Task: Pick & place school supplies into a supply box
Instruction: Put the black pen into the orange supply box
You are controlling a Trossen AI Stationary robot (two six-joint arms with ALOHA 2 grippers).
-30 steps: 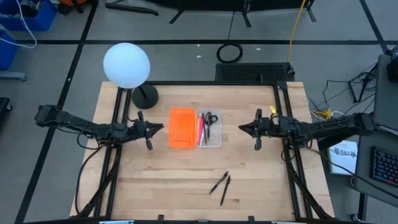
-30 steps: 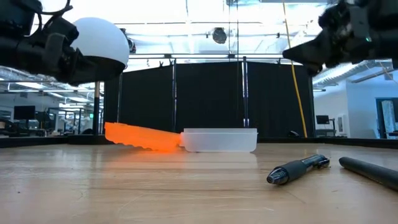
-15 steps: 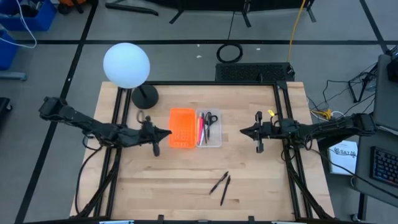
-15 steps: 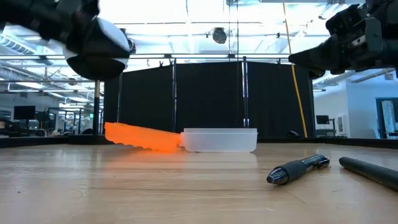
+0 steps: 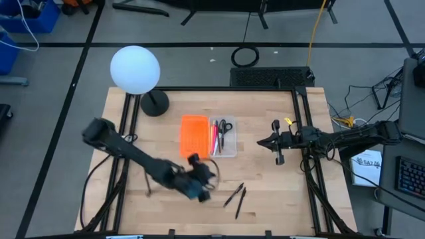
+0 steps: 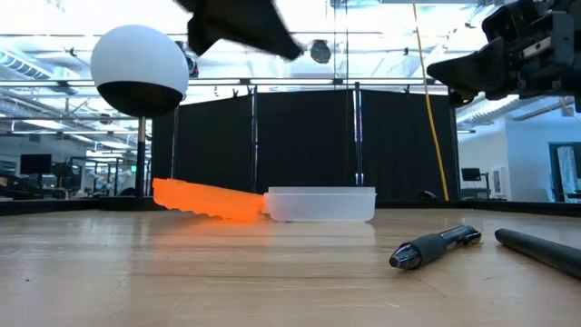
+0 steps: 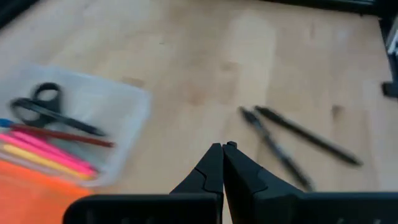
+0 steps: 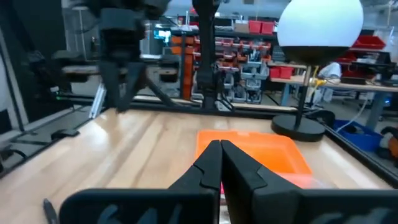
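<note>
Over the front-centre of the table, the left gripper — fingers pressed together, empty — has swung from beside the orange tray toward the two dark pens outside the supply box — pickup next; right gripper, also closed, waits.

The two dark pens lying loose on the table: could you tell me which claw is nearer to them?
Left. The left claw hangs just beside the two dark pens, on the side away from the right arm. The right claw waits farther off, level with the supply box.
</note>
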